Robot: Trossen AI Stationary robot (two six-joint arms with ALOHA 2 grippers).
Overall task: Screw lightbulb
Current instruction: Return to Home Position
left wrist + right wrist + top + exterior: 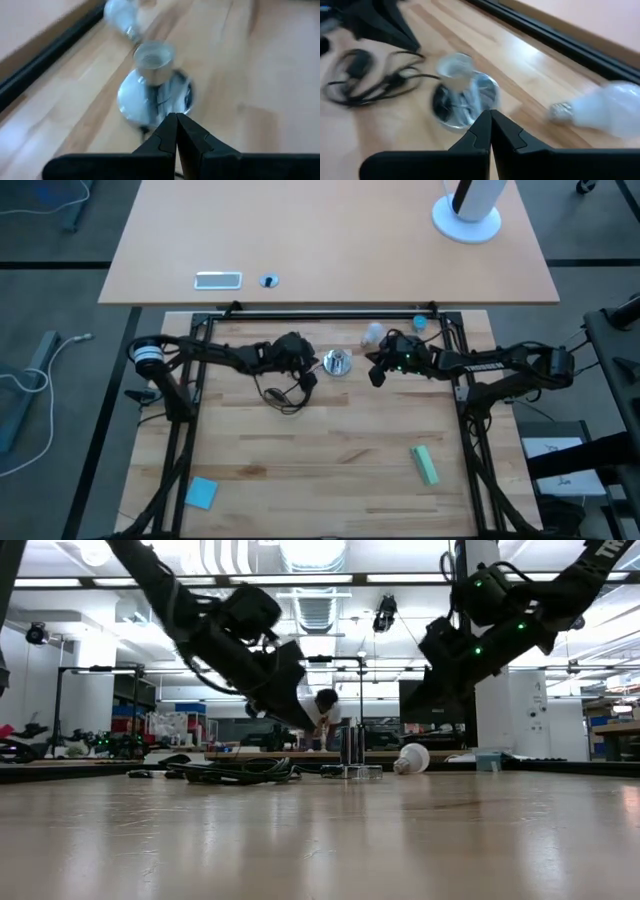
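Observation:
The frosted-white lightbulb (373,334) lies on its side on the table near the far edge, screw base toward the socket; it also shows in the right wrist view (607,114) and the left wrist view (119,14). The round silver socket (337,362) stands upright on its wide base (150,95), opening up. My left gripper (309,372) hovers shut just left of the socket (176,125). My right gripper (377,373) hovers shut just right of the socket (490,122), nearer than the bulb. Both hold nothing.
The socket's black cord (283,393) lies coiled on the table under my left arm. A green block (424,464) and a blue pad (201,492) lie toward the near edge. A small blue cap (420,322) sits at the far right by the black rail.

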